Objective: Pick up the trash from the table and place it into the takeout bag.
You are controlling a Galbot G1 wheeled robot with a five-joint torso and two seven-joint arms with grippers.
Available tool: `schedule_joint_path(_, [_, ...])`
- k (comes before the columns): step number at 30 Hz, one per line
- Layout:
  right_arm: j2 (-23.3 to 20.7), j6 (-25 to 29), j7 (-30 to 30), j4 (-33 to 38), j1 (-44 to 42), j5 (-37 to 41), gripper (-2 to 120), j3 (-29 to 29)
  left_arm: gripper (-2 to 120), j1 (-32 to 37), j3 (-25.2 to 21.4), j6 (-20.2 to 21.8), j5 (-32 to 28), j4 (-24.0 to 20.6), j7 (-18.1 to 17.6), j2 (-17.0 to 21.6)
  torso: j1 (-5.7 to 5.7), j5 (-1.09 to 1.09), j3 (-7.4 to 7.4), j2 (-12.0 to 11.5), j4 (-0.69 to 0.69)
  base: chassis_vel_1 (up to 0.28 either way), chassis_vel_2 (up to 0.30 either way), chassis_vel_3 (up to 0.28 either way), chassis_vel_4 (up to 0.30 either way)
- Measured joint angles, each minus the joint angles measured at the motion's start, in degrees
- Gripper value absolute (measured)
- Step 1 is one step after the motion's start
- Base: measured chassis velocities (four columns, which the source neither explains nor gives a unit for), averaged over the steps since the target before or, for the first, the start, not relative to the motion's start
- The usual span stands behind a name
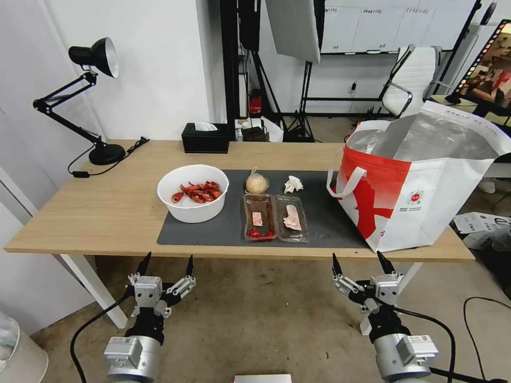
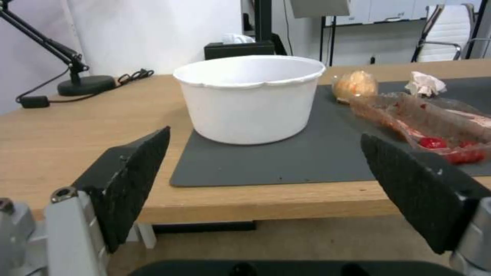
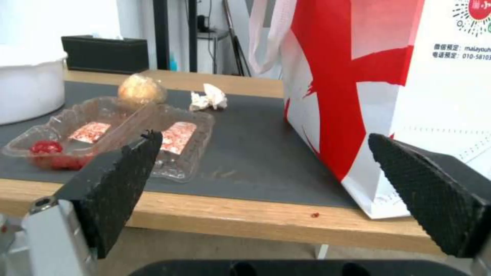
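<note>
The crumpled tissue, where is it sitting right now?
In the head view the crumpled tissue lies on the grey mat, between the knotted bag and the takeout bag, behind the clear tray.

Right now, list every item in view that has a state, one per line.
takeout bag: upright on table, mouth open
bowl: upright, holds red shell scraps
plastic tray: open, lying flat on mat
knotted bag: tied shut
tissue: crumpled
left gripper: open, empty
right gripper: open, empty
</note>
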Motion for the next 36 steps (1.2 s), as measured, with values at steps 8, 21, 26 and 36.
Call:
schedule_joint_path(8, [0.0, 0.0, 0.0, 0.0, 0.0, 0.0, 100, 0.0, 100, 0.0, 0.0, 0.0, 0.0, 0.0, 0.0, 0.0, 0.0, 0.0, 0.0, 0.0, 0.0, 0.0, 0.0, 0.0, 0.0])
schedule_joint_path(21, [0.0, 0.0, 0.0, 0.0, 0.0, 0.0, 100, 0.0, 100, 0.0, 0.0, 0.01, 0.0, 0.0, 0.0, 0.0, 0.0, 0.0, 0.0, 0.0, 0.0, 0.0, 0.0, 0.0, 0.0])
schedule_joint_path(26, [-3.28, -3.59, 0.92, 0.33, 1.26, 3.21, 100, 0.16, 100, -0.19, -0.45, 3.95, -2.61, -1.76, -2.51, 1.26, 0.0, 0.01, 0.0, 0.0, 0.0, 0.0, 0.0, 0.0, 0.0])
schedule_joint_path(36, [-17.1, -19.37, 5.18, 2.43, 6.9, 17.18, 100, 1.17, 100, -1.62, -2.18, 15.66, -12.02, -7.46, -10.84, 6.58, 0.0, 0.0, 0.0, -0.01, 0.0, 0.0, 0.0, 0.0, 0.0])
